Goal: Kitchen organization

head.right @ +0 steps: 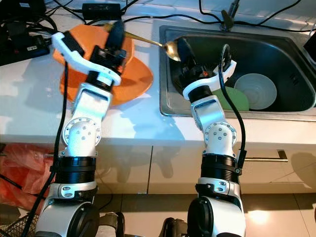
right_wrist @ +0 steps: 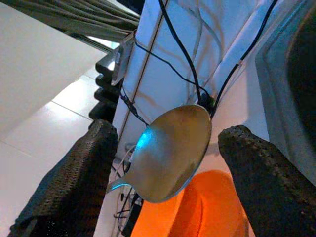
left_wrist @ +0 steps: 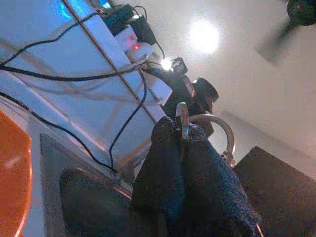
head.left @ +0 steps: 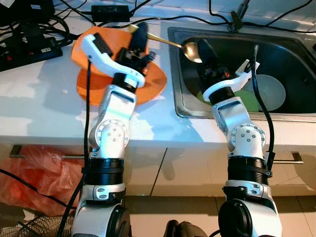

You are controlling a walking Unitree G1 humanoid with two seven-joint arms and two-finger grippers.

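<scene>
Counter (head.left: 44, 106) is running across frame centre, sink (head.left: 296, 47) sitting upper right with a pale bowl (head.right: 255, 90) and green pad (head.right: 232, 100) in it. Orange plate (head.left: 150, 86) is lying upper left of centre on the counter, beside the sink rim.

Left gripper (head.left: 139, 35) is hovering over the plate, fingers clamped together on the handle end of the spoon (head.left: 168, 42). Spoon is spanning from above the plate to the sink's far-left corner, bowl end just inside the sink edge.

Right gripper (right_wrist: 165, 160) is sitting at the spoon bowl, fingers apart, one on each side, not touching it yet.

Looks like a handover, left to right. To do it well: right should be closing on the neck rather than the slick bowl, gripping firmly before left is letting go, then lowering into the sink without clipping the rim.
</scene>
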